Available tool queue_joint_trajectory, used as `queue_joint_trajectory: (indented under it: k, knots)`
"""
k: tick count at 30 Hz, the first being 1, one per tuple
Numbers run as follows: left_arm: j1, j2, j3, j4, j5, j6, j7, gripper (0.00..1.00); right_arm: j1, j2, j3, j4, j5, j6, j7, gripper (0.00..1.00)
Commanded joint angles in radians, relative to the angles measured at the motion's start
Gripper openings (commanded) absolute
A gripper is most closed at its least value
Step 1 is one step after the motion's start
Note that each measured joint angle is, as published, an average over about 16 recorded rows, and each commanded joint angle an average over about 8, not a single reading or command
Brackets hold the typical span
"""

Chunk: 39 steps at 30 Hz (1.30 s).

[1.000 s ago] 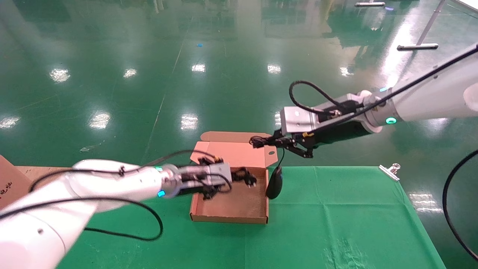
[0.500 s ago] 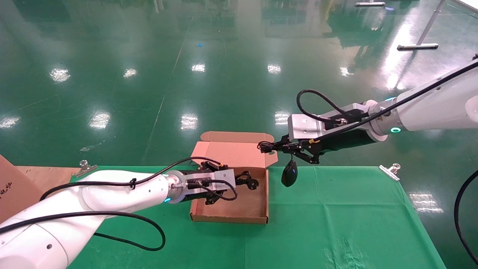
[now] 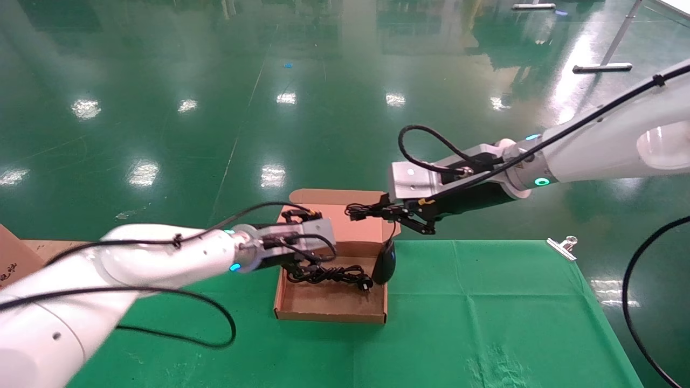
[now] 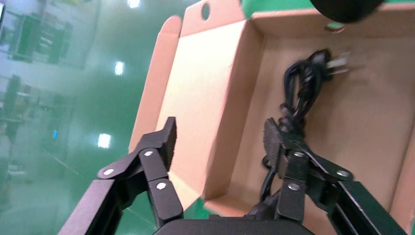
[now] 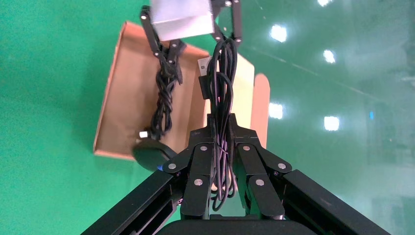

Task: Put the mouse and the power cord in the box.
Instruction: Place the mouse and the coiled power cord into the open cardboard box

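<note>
The brown box (image 3: 330, 314) stands open on the green cloth, lid (image 3: 339, 215) tipped back. The power cord (image 3: 326, 275) lies loose on the box floor (image 4: 364, 122), its plug (image 4: 337, 66) toward the right wall. My left gripper (image 3: 295, 265) hovers open over the box's left wall (image 4: 220, 139), holding nothing. My right gripper (image 3: 360, 211) is shut on the mouse's bundled thin cable (image 5: 220, 83). The mouse (image 3: 384, 262) dangles below it, at the box's right wall (image 5: 149, 154).
A metal clip (image 3: 562, 247) pins the cloth at the table's right edge. A cardboard piece (image 3: 11, 258) sits at the far left. Bare green cloth (image 3: 485, 312) spreads to the right of and in front of the box.
The left gripper opened and let go of the power cord, which now lies on the box floor. The right arm moved left, bringing the hanging mouse to the box's right wall.
</note>
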<state>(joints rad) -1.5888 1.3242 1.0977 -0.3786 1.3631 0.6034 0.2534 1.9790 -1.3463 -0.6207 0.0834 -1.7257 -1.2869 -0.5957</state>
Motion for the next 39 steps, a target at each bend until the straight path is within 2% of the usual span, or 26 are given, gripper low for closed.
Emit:
queue_joint_trajectory:
  k: [1, 5, 11, 15, 19, 23, 27, 32, 33, 39]
  knots:
    - [-0.015, -0.004, -0.010, 0.017, -0.027, 0.010, 0.020, 1.00, 0.002, -0.011, 0.001, 0.005, 0.000, -0.004, 0.001, 0.00]
    - [-0.027, -0.076, -0.054, 0.037, -0.091, 0.090, 0.100, 1.00, -0.031, -0.023, -0.018, 0.090, 0.008, 0.006, 0.048, 0.00]
    - [-0.015, -0.233, -0.123, 0.053, -0.186, 0.212, 0.223, 1.00, -0.102, -0.031, -0.094, 0.269, 0.047, 0.061, 0.179, 0.00]
    - [0.003, -0.334, -0.166, 0.066, -0.247, 0.280, 0.281, 1.00, -0.153, -0.034, -0.188, 0.395, 0.084, 0.135, 0.274, 0.00]
    - [0.022, -0.407, -0.197, 0.082, -0.290, 0.323, 0.327, 1.00, -0.200, -0.035, -0.305, 0.510, 0.119, 0.244, 0.354, 0.00]
    - [0.044, -0.444, -0.215, 0.108, -0.314, 0.335, 0.361, 1.00, -0.240, -0.034, -0.417, 0.588, 0.148, 0.385, 0.416, 0.00]
    - [0.060, -0.448, -0.220, 0.142, -0.321, 0.329, 0.384, 1.00, -0.269, -0.031, -0.512, 0.610, 0.163, 0.520, 0.460, 0.00]
    - [0.067, -0.427, -0.222, 0.177, -0.323, 0.319, 0.408, 1.00, -0.294, -0.029, -0.605, 0.585, 0.172, 0.622, 0.498, 0.00]
    - [0.067, -0.423, -0.223, 0.183, -0.324, 0.318, 0.413, 1.00, -0.299, -0.028, -0.620, 0.578, 0.174, 0.635, 0.505, 0.06]
    - [0.065, -0.417, -0.228, 0.208, -0.330, 0.324, 0.430, 1.00, -0.325, -0.027, -0.681, 0.552, 0.192, 0.682, 0.531, 0.81]
